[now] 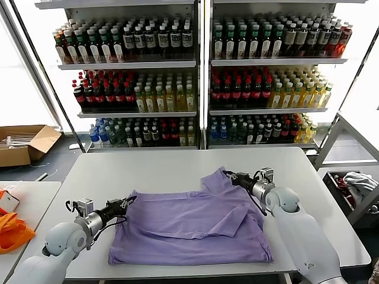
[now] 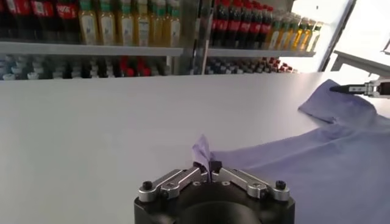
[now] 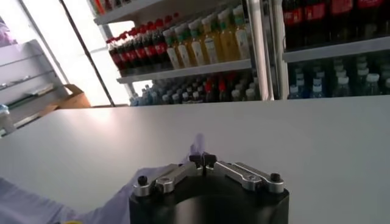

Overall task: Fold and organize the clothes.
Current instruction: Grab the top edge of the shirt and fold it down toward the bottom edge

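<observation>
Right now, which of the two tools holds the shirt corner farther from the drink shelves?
The left tool, pinching the shirt corner nearer the robot; the right tool grips higher.

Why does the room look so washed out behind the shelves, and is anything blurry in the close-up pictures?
Head view: daylight from the windows behind the drink shelves bleaches the background white; the T-shirt is evenly lit. Left wrist view: the bottles are soft, the left end effector sharper. Right wrist view: the same, glare at upper left, right end effector clear.

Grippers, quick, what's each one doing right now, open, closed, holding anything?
Left gripper: shut on a corner of the lavender T-shirt.
Right gripper: shut on the T-shirt's far edge.
</observation>
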